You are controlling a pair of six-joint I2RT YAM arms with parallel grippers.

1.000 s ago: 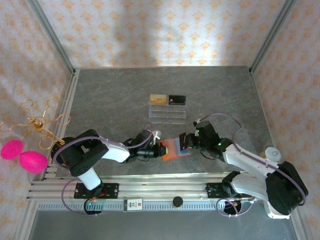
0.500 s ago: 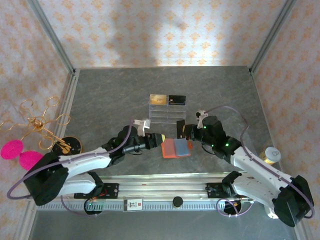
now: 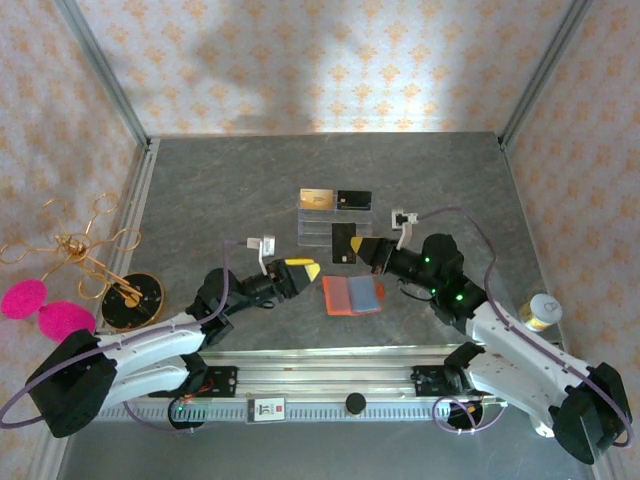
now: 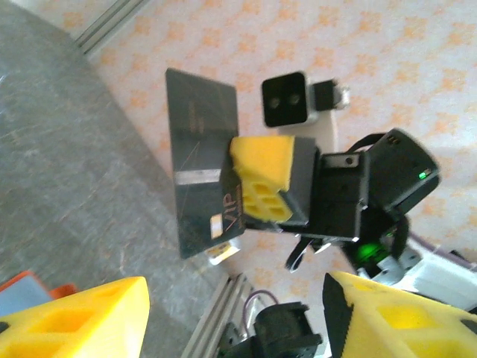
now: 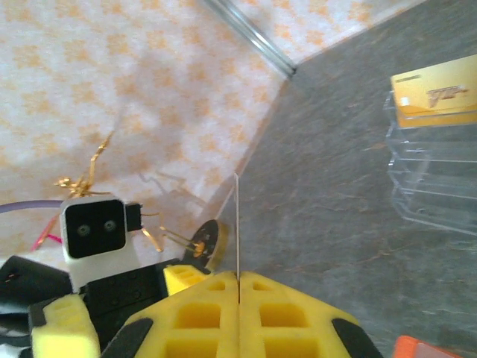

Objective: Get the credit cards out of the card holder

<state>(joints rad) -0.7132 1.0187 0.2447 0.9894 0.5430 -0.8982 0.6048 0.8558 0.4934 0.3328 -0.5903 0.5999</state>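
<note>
black card is up off the table, standing on edge and clear of the card holder. the holder lies spread open and flat on the table, just this side of the card, orange cover with the grey-blue lining facing up. whether anything is tucked in its pockets, i cannot tell from here.

the right gripper has the card. its yellow fingers are pressed together on one long edge, and the wrist view shows the card as a thin line rising between them. the left gripper hovers just beside the holder's left side, jaws spread wide with nothing between them.

behind the held card sits the clear rack, with a gold card and a dark card side by side on its back tier. the nearer tiers look free.

so the step in hand reads as the carry. this card is out, and it looks bound for the left gripper. the next move calls for lining that thin edge up with the left gripper's open jaws, closing them on it, then easing the right fingers apart.
</note>
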